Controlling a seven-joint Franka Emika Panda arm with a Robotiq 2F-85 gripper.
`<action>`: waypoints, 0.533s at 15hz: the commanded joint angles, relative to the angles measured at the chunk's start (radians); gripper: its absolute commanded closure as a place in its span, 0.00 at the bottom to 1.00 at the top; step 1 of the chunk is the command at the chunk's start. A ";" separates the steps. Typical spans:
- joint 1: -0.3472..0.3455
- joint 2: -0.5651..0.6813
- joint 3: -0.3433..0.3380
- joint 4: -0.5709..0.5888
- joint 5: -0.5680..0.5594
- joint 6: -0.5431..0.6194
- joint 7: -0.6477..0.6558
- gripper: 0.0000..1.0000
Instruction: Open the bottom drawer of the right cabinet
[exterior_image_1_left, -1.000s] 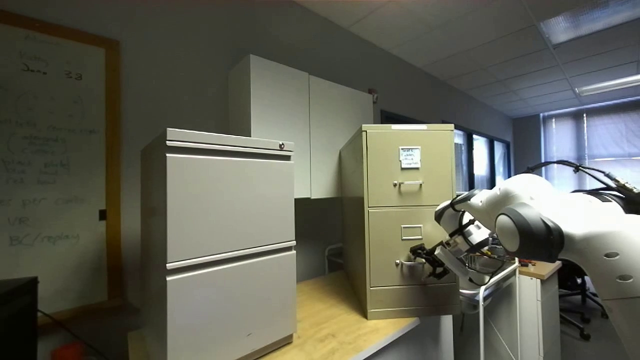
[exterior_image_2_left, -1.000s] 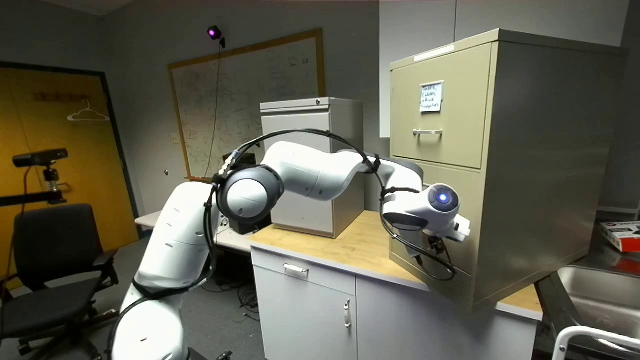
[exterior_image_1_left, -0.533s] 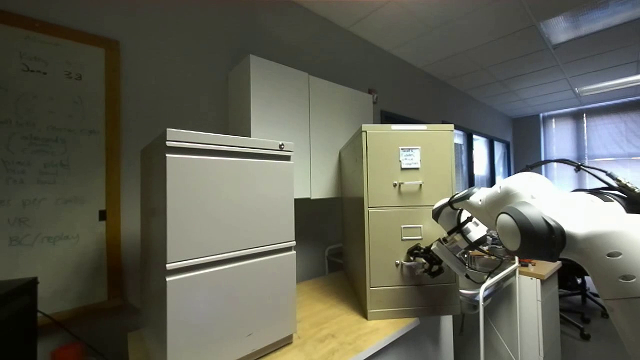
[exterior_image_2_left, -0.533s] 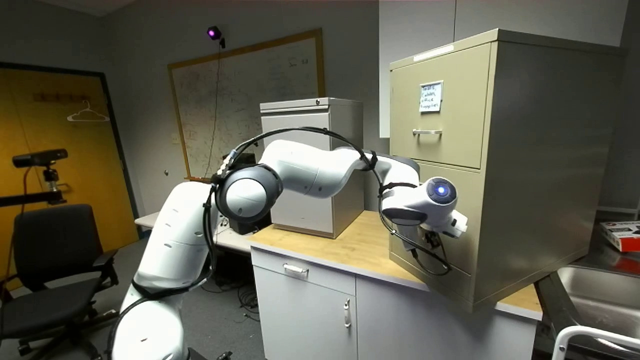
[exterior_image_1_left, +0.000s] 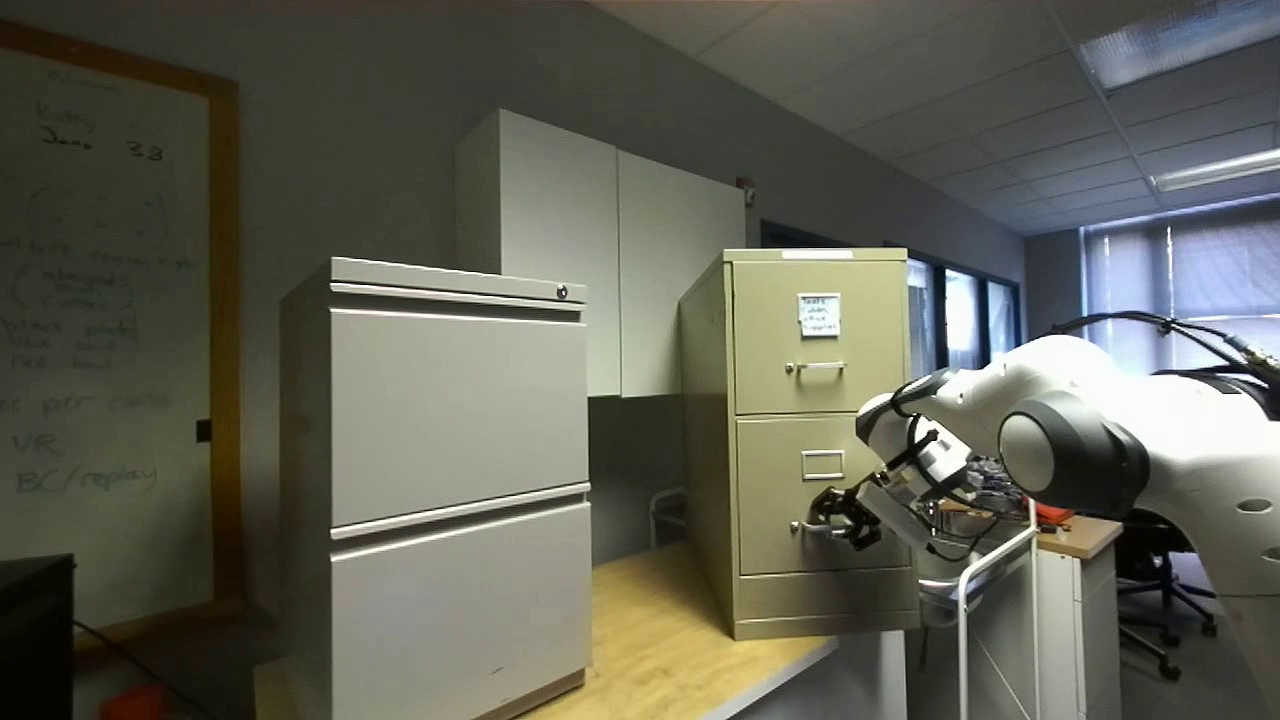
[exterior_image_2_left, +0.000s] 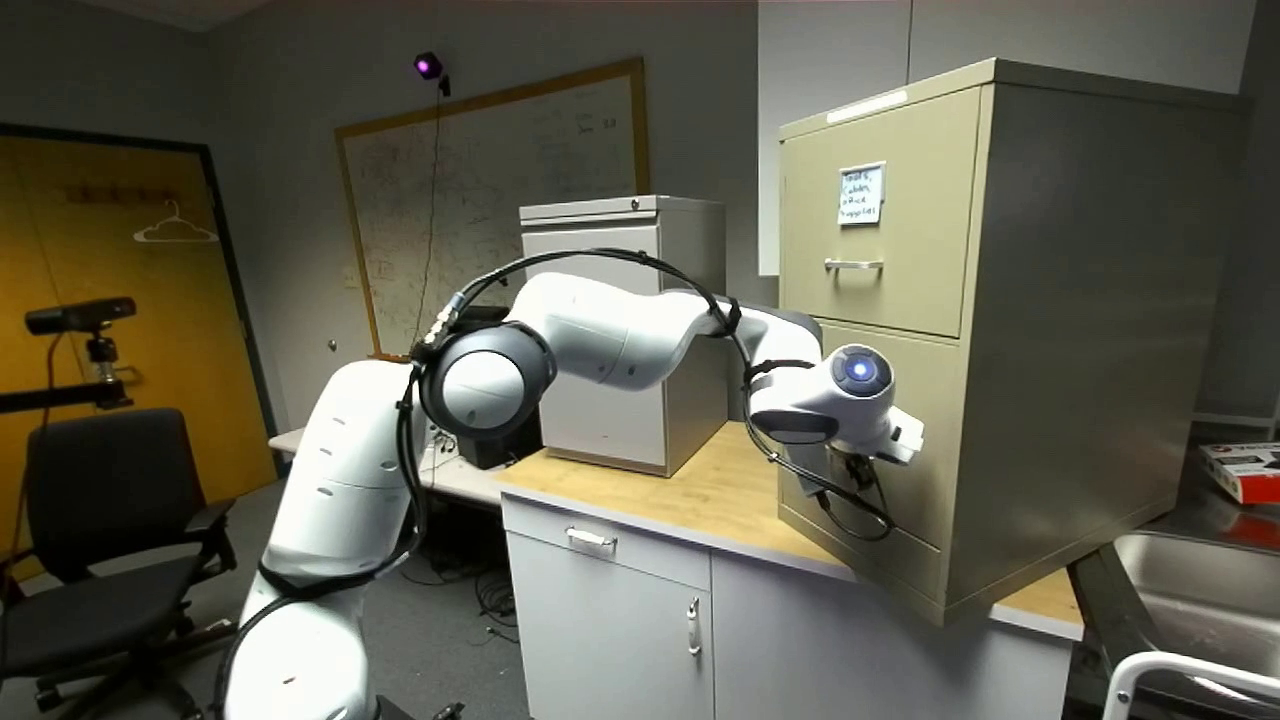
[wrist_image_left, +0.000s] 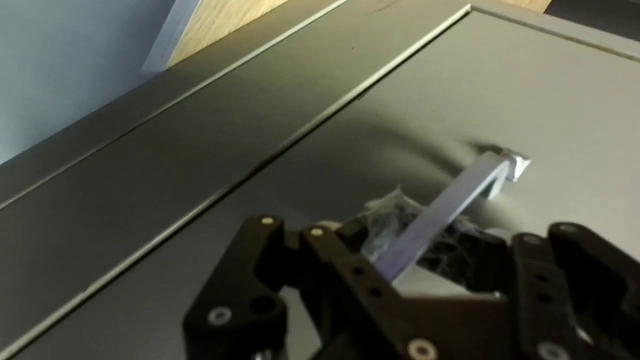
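Observation:
The right cabinet (exterior_image_2_left: 1090, 330), tan metal, stands on the worktop in both exterior views. Its bottom drawer (exterior_image_1_left: 770, 495) sits flush with the frame and carries an empty label holder (exterior_image_1_left: 823, 464). In the wrist view a slim metal handle (wrist_image_left: 445, 210) runs diagonally out from the drawer front (wrist_image_left: 555, 110). My gripper (exterior_image_1_left: 825, 517) has its fingers drawn together around that handle. Frayed, whitish-wrapped fingertips (wrist_image_left: 387, 222) lie behind the bar, and the bar's near end is hidden by a finger. In an exterior view the wrist (exterior_image_2_left: 850, 400) hides the fingers.
A pale grey two-drawer cabinet (exterior_image_1_left: 460, 420) shares the wooden worktop (exterior_image_1_left: 655, 610). Below the wrist hangs a cable loop (exterior_image_2_left: 850, 525). A white cart rail (exterior_image_1_left: 965, 620) stands near the arm, and a steel sink (exterior_image_2_left: 1200, 590) lies beside the tan cabinet.
The fingers have come together around the handle. The wrist has shifted left in both exterior views, and slightly up. The drawer has not visibly moved.

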 joint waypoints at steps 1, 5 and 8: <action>0.016 -0.076 0.047 -0.185 0.011 -0.030 -0.067 0.99; 0.020 -0.096 0.059 -0.220 0.067 0.016 -0.103 0.99; 0.028 -0.109 0.063 -0.243 0.083 0.056 -0.121 0.99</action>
